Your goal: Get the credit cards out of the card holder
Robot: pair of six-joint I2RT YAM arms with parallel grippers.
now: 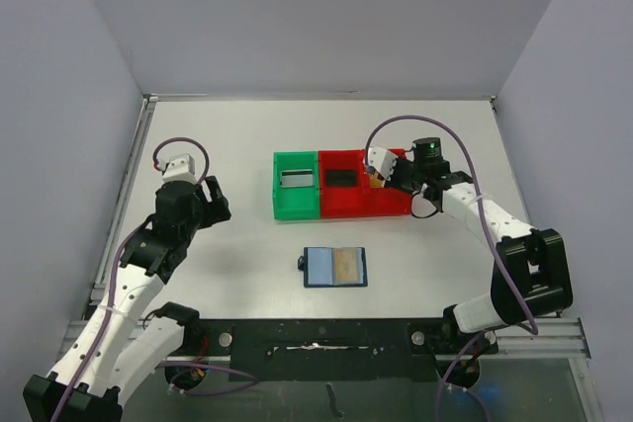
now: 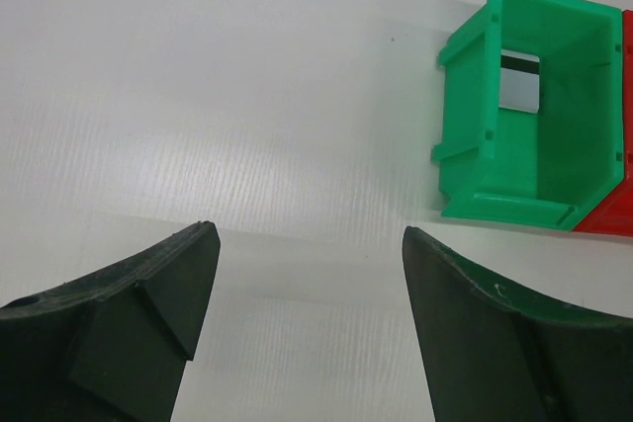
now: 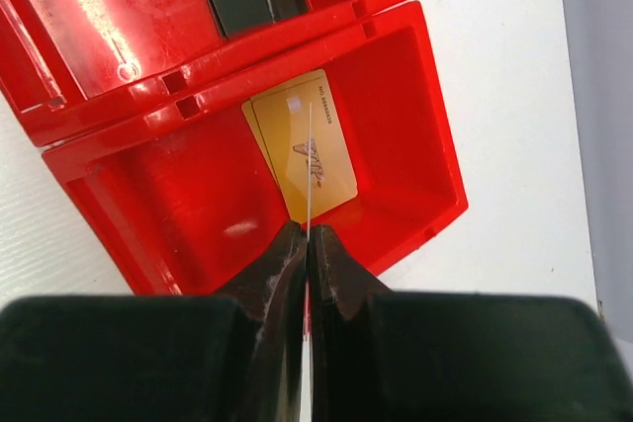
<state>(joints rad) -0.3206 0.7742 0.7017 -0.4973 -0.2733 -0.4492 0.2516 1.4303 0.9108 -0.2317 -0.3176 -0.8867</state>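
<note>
The card holder (image 1: 334, 267) lies open on the table near the front middle, dark blue, with a tan card (image 1: 347, 265) showing in its right half. My right gripper (image 1: 379, 173) (image 3: 308, 234) hangs over the right red bin (image 3: 406, 106), shut on a thin card (image 3: 310, 165) seen edge-on. Two gold cards (image 3: 331, 160) lie in that bin. A black card (image 1: 342, 178) lies in the middle red bin, and a grey card with a dark stripe (image 2: 520, 81) lies in the green bin (image 2: 475, 96). My left gripper (image 1: 220, 203) (image 2: 309, 244) is open and empty, left of the green bin.
The green bin (image 1: 296, 185) and the red bins (image 1: 361, 207) stand joined in a row at mid table. Grey walls close in the table on the left, back and right. The black rail with the arm bases runs along the front edge.
</note>
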